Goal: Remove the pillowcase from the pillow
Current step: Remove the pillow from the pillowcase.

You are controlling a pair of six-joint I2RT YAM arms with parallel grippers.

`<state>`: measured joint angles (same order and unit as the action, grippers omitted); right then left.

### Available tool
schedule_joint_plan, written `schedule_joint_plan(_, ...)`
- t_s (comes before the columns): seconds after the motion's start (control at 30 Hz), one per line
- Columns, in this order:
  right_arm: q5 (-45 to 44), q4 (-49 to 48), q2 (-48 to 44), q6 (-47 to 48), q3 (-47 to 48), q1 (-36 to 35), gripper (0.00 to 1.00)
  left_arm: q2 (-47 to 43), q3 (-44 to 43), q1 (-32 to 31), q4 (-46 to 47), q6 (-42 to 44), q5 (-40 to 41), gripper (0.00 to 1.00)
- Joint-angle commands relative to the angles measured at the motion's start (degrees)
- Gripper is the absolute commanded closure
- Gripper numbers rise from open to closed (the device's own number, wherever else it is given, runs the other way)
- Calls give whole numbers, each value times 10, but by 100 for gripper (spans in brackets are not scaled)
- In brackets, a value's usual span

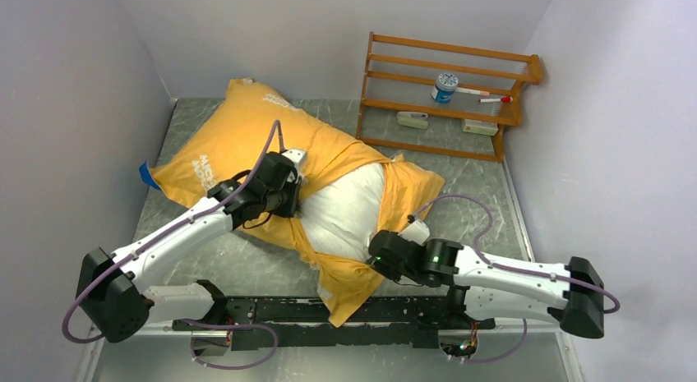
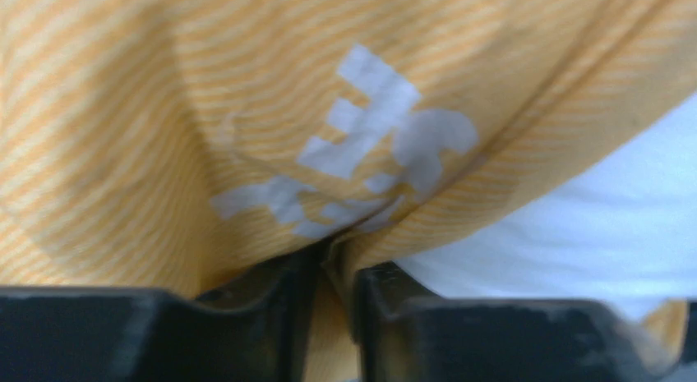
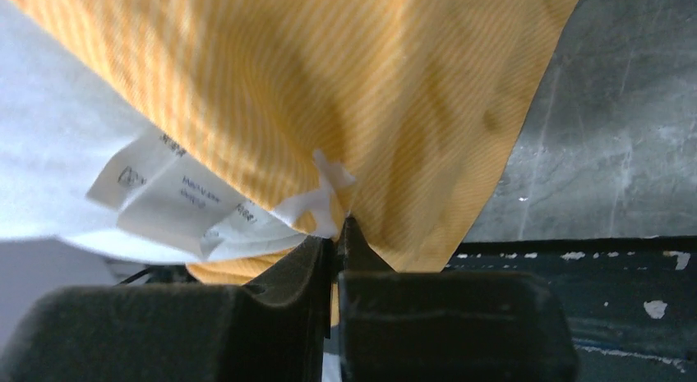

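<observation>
The orange-yellow pillowcase (image 1: 238, 144) with white lettering lies across the table, its mouth pulled open toward the near side. The white pillow (image 1: 349, 209) bulges out of that opening. My left gripper (image 1: 294, 193) is at the left rim of the opening, opening on a fold of the pillowcase (image 2: 246, 111) beside the white pillow (image 2: 608, 209). My right gripper (image 1: 380, 255) is at the near right side, shut on the pillowcase (image 3: 329, 94) hem, next to white care labels (image 3: 181, 201) and the pillow (image 3: 49, 152).
A wooden rack (image 1: 448, 94) stands at the back right with a small white tub (image 1: 445, 87) and a marker on it. A blue corner (image 1: 149, 175) of the cover peeks out at the left. Grey walls close in on both sides. The black base rail (image 1: 345, 316) runs along the near edge.
</observation>
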<state>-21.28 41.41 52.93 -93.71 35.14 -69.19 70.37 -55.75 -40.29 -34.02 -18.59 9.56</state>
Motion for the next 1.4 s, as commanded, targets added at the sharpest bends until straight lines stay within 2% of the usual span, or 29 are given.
schedule_joint_plan(0.0,7,89,58,28,-13,-7,97,-43,13,24,0,28,-71,62)
schedule_joint_plan(0.03,-3,82,59,24,-12,-7,97,-57,12,24,1,23,-87,52)
schedule_joint_plan(0.1,-25,76,49,7,-11,-6,97,-85,5,25,-2,11,-124,38)
schedule_joint_plan(0.2,-60,60,17,1,-14,-7,96,-120,-6,23,-12,-4,-159,28)
schedule_joint_plan(0.37,-90,37,-26,9,-21,-5,94,-156,-4,10,-13,-45,-220,27)
schedule_joint_plan(0.47,-86,30,-32,3,-30,-6,94,-157,7,-36,-5,-94,-226,28)
schedule_joint_plan(0.6,-74,18,-36,-6,-43,-5,94,-155,12,-136,30,-153,-162,28)
schedule_joint_plan(0.77,-67,0,-47,-12,-59,-6,94,-102,7,-240,60,-210,-99,29)
schedule_joint_plan(0.83,-67,0,-52,-13,-60,-5,94,-73,-2,-264,23,-260,-22,28)
schedule_joint_plan(0.9,-70,3,-58,-14,-60,-6,94,-60,-2,-273,15,-294,30,27)
schedule_joint_plan(1.1,-72,18,-75,-17,-61,-6,93,-41,43,-274,111,-358,67,25)
schedule_joint_plan(1.27,-74,32,-94,-14,-60,-6,93,30,41,-274,151,-360,87,26)
schedule_joint_plan(1.37,-75,37,-110,-14,-63,-6,93,81,19,-274,136,-362,113,25)
